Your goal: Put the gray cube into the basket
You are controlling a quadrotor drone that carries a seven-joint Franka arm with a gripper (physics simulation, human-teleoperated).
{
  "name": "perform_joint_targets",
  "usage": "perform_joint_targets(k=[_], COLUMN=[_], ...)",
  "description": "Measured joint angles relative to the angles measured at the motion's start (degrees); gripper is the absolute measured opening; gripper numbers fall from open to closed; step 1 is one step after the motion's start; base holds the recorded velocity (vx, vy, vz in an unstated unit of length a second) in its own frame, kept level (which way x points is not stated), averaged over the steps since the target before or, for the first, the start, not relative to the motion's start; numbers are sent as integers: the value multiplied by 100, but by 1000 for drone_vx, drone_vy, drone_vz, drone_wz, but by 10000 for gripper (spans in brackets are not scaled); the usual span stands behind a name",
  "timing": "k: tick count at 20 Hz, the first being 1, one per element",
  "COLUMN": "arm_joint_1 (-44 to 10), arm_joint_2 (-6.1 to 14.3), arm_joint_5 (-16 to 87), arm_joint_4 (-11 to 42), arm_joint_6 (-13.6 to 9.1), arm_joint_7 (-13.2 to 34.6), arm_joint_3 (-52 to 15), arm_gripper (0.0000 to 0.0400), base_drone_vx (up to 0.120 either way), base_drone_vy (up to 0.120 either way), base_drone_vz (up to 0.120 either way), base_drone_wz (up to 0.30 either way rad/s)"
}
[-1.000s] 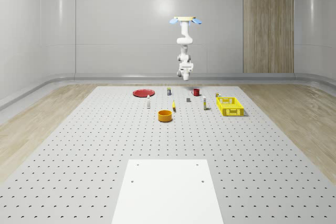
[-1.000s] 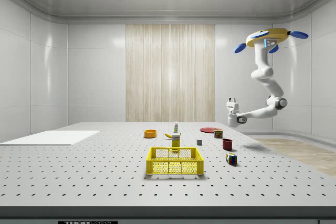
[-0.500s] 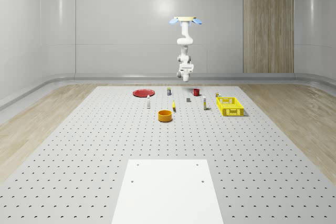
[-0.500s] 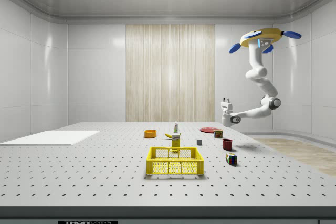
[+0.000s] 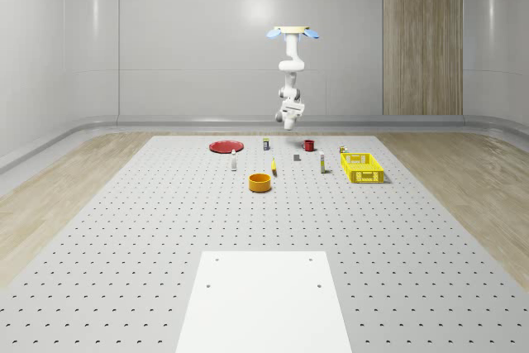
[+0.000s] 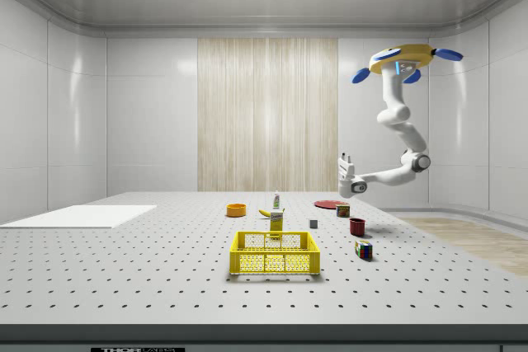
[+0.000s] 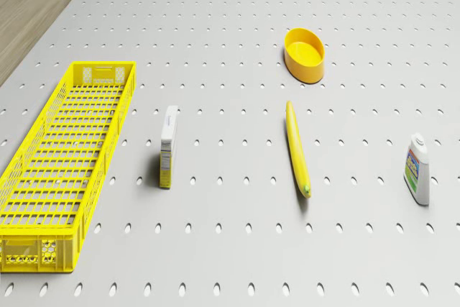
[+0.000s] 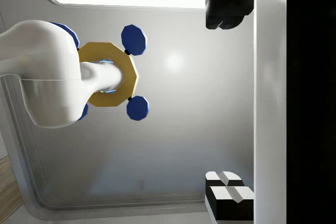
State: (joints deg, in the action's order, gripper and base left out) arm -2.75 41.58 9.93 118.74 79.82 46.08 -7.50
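The small gray cube (image 5: 297, 156) (image 6: 313, 223) rests on the perforated table, between the red mug (image 5: 308, 145) and the banana (image 5: 274, 168). The yellow basket (image 5: 364, 176) (image 6: 275, 264) (image 7: 44, 253) stands at the whole-scene view's right of the cube, with a tall carton (image 5: 321, 164) between them. The drone (image 5: 292, 32) (image 6: 402, 59) hovers high over the table's far end. Its arm hangs down and bends, and the gripper (image 6: 344, 159) (image 8: 216, 100) points upward, open and holding nothing, well above the cube. In the wrist view the fingers (image 8: 228, 6) frame the ceiling and the drone's underside.
A red plate (image 5: 225, 146), a can (image 5: 266, 144), a bottle (image 5: 234, 162), an orange bowl (image 5: 260, 182) and a colourful cube (image 6: 363, 249) also stand on the table. A white pad (image 5: 264, 299) lies at the near end. The drone view has the carton (image 7: 167, 147), banana (image 7: 297, 149) and bowl (image 7: 305, 54).
The drone and arm have shifted toward the side view's left, farther in over the table. The gripper stays open and upturned. The objects on the table have not moved.
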Motion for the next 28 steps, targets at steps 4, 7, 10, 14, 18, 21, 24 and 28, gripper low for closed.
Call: perform_joint_targets(k=[4,7,10,14,18,21,24,28], arm_joint_1=[-211,-482,-892,-1737,-2935,-3814,-4488,-5059], arm_joint_2=[54,146,318,643,960,1177,1373,1591], arm_joint_5=[945,2117,3755,6346,8483,9442,9961,10267], arm_joint_4=[196,583,1347,2819,3967,4391,4585,4684], arm_joint_6=[44,103,179,135,-289,-694,-1006,-1234], arm_joint_7=[135,329,677,1497,2515,3146,3594,3968], arm_joint_3=[-663,-1459,-2497,-3925,-5000,-5532,-5879,-6156], arm_gripper=[400,400,400,400,400,400,400,400], base_drone_vx=[120,120,120,110,10,120,120,120], base_drone_vy=[0,0,0,0,0,0,0,0], base_drone_vz=[-10,-120,-120,-120,-120,-120,-120,-120], base_drone_wz=[0,0,0,0,0,0,0,0])
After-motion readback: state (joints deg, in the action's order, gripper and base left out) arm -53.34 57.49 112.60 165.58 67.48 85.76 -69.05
